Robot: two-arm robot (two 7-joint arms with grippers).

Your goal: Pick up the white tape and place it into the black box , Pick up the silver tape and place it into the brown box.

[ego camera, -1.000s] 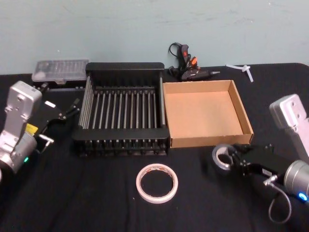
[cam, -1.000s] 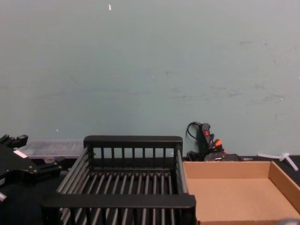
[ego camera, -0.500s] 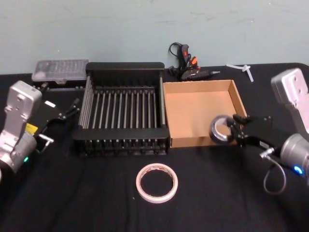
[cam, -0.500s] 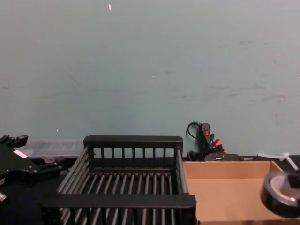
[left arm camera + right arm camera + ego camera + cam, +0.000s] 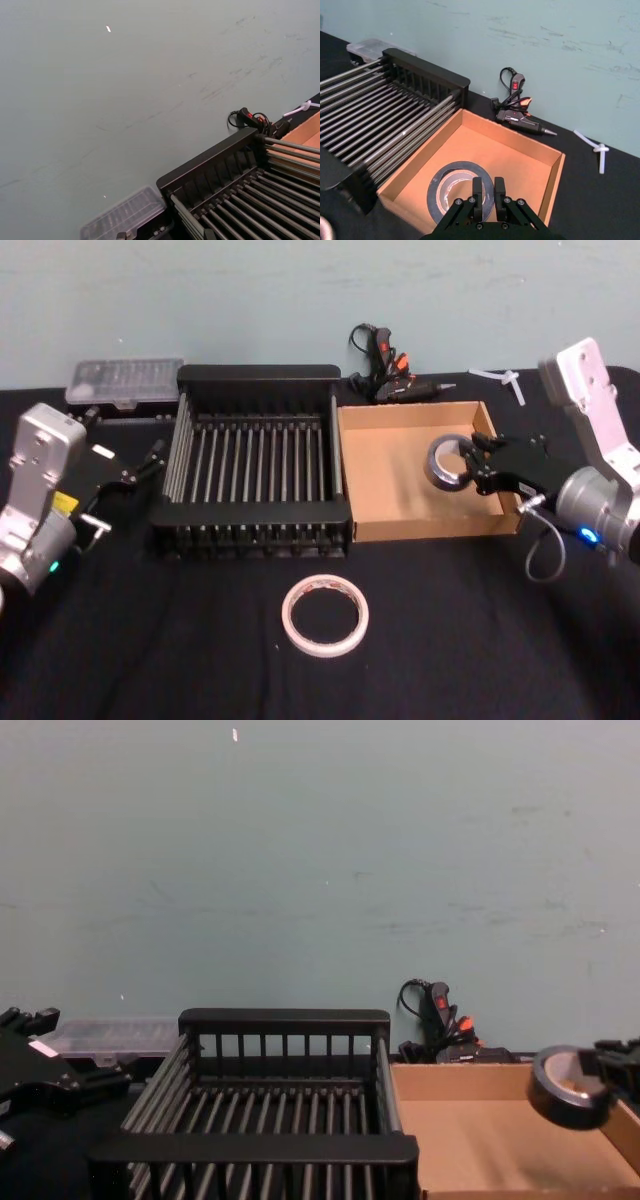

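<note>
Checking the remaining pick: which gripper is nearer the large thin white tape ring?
Left, narrowly. The left gripper sits beyond the white tape ring, beside the black crate; the right gripper is over the cardboard box.

brown box [image 5: 400,480] floor open below

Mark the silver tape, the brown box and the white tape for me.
silver tape [image 5: 447,462]: head view, on the roll's dark band, held by the right gripper [image 5: 476,466] above the box.
brown box [image 5: 432,529]: head view, on its front wall.
white tape [image 5: 324,616]: head view, on the ring's rim, flat on the table.
</note>
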